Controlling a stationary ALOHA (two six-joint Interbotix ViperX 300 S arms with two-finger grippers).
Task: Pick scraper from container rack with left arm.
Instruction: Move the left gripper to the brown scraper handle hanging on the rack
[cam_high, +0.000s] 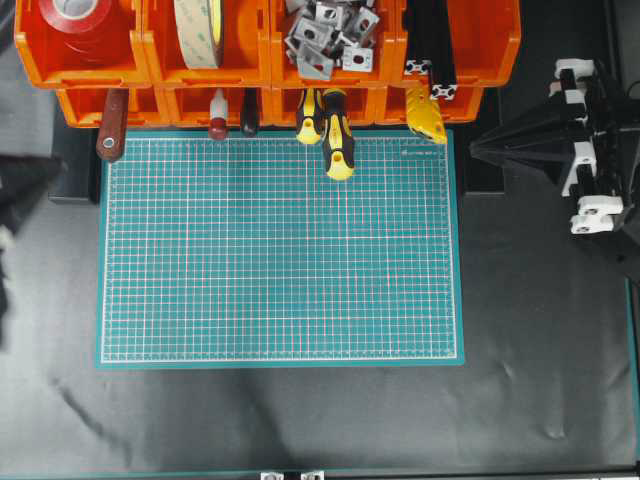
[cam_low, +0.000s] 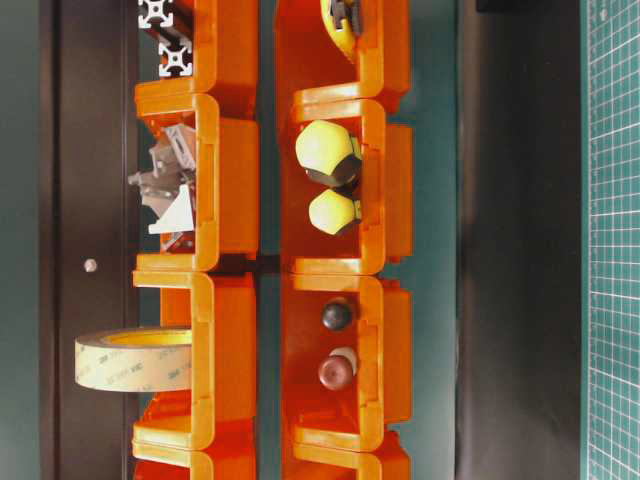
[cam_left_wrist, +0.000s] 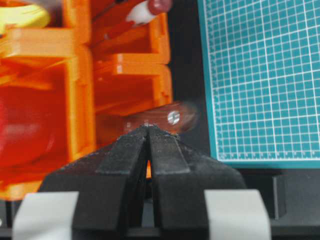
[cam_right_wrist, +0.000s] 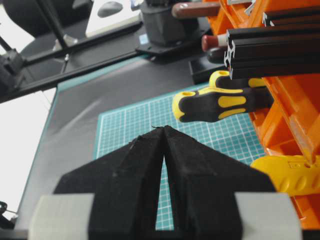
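The scraper (cam_high: 111, 125) lies in the lower left bin of the orange container rack (cam_high: 150, 70). Its reddish-brown handle, with a hole at the end, sticks out over the corner of the green mat. My left gripper (cam_high: 45, 172) is a dark blur at the left edge, a short way left of the handle and apart from it. In the left wrist view the left gripper (cam_left_wrist: 148, 128) is shut with nothing in it, and the blurred scraper handle (cam_left_wrist: 167, 117) lies just beyond its tips. My right gripper (cam_right_wrist: 164, 128) is shut and empty, parked at the right (cam_high: 474, 150).
A green cutting mat (cam_high: 280, 245) covers the table's middle. Yellow-and-black screwdrivers (cam_high: 335, 135), a red-and-white-handled tool (cam_high: 217, 115) and a dark handle (cam_high: 249, 115) poke out of neighbouring bins. The upper bins hold tape rolls (cam_high: 200, 30), metal brackets (cam_high: 330, 35) and black extrusions (cam_high: 430, 60).
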